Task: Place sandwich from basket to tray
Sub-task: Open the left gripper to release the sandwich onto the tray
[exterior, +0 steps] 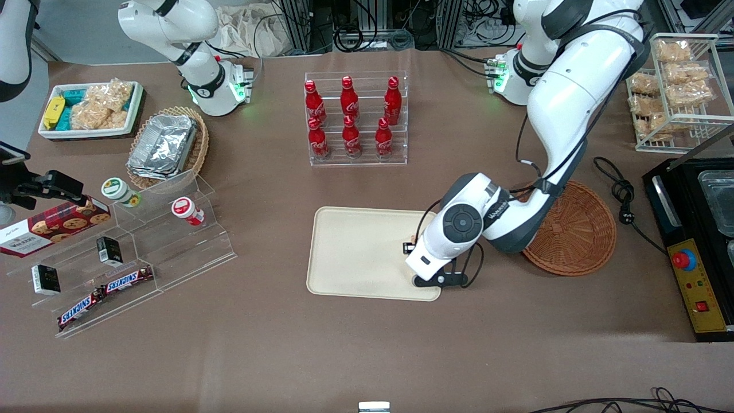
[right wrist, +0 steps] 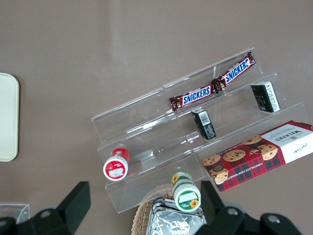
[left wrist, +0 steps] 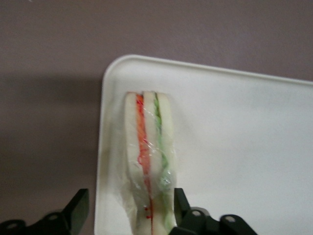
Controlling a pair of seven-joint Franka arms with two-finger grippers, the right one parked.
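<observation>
So the sandwich [left wrist: 149, 156] is already down on the tray [left wrist: 234, 147], right by the corner nearest the basket [exterior: 573, 229]. The claw [left wrist: 128, 215] sits open straddling it, one finger on each side, not squeezing. The sandwich's long axis runs straight out from the claw, so I'd guess a plain lift clears it.

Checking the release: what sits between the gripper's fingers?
The sandwich, lying on the tray near its corner, sits between the open gripper's fingers, per the wrist view.
</observation>
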